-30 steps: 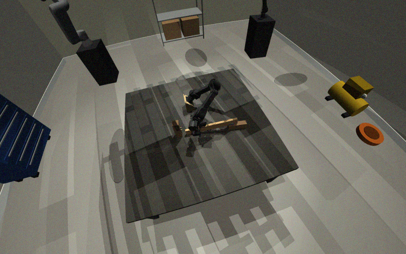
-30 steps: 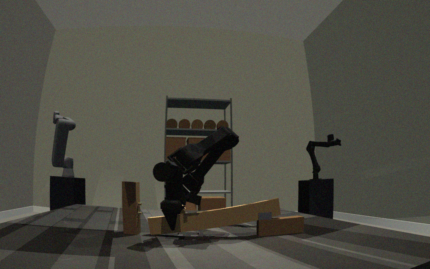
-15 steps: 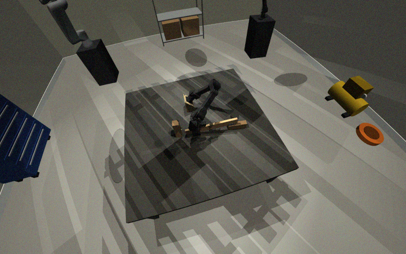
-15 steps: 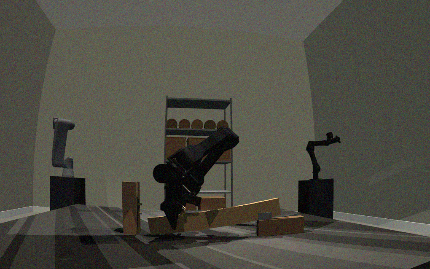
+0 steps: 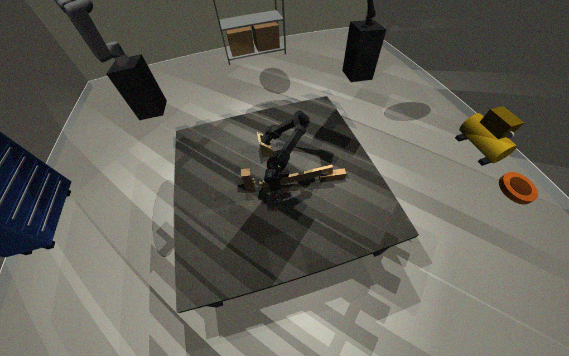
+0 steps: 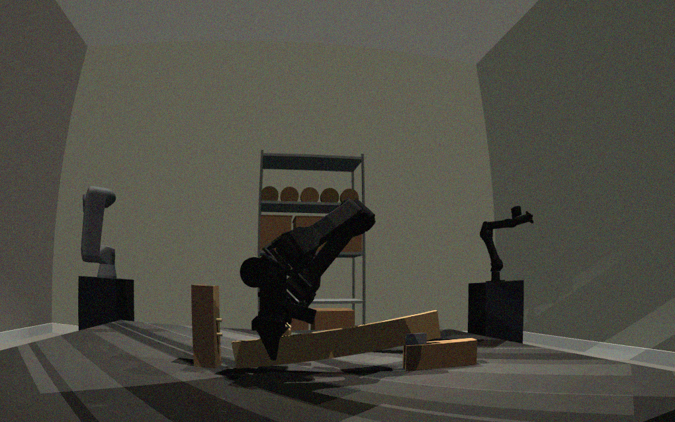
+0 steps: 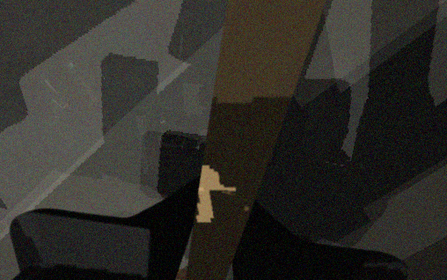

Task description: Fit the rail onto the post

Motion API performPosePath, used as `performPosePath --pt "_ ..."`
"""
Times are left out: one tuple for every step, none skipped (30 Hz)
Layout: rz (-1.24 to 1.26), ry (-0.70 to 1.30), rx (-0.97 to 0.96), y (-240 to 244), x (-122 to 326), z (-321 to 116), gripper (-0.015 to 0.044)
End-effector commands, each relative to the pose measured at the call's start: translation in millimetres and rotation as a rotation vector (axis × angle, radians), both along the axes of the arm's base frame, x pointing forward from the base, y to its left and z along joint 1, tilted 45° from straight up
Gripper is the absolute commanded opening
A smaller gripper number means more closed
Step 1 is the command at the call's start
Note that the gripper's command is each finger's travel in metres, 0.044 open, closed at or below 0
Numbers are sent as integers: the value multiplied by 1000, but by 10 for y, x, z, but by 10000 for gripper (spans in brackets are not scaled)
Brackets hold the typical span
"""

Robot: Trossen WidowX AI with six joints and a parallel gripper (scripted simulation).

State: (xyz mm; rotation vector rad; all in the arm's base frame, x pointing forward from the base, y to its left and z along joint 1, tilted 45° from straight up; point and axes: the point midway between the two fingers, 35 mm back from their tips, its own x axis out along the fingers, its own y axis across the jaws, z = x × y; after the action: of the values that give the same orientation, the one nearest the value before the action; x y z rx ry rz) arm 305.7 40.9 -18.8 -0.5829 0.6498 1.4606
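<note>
Black parallel-jaw gripper fingers (image 5: pixel 271 188) (image 6: pixel 272 348) are clamped on the long wooden bed rail (image 5: pixel 312 171) (image 6: pixel 368 335) (image 7: pixel 264 53) near its low end, beside the upright wooden post (image 5: pixel 247 179) (image 6: pixel 204 325). The rail slopes up to the low wooden footboard block (image 5: pixel 334 175) (image 6: pixel 443 352). Grasping seems done; next, likely, comes raising this end level, aligning its holes with the two wooden pegs (image 6: pixel 218 327), then pushing.
</note>
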Motion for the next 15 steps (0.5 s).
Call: performPosePath --pt "-1 3 4 11 -2 -4 0" --pt "-1 3 4 11 -2 -4 0" --pt "-1 3 4 11 -2 -4 0" --pt "-1 3 4 3 -1 -1 0" --pt "-1 3 4 -5 0 4 0" --pt "-1 3 4 -9 0 8 0" --pt "-1 3 4 -13 0 11 0" --pt "-1 3 4 -17 0 14 0" --pt "-1 3 4 -20 0 18 0" --pt "-1 3 4 -24 0 21 0" --pt "-1 3 4 -27 0 25 0" --pt "-1 3 4 -31 1 28 0" --pt "-1 3 4 -35 1 32 0" --pt "-1 3 4 -38 2 36 0" --pt "-1 3 4 -42 3 39 0"
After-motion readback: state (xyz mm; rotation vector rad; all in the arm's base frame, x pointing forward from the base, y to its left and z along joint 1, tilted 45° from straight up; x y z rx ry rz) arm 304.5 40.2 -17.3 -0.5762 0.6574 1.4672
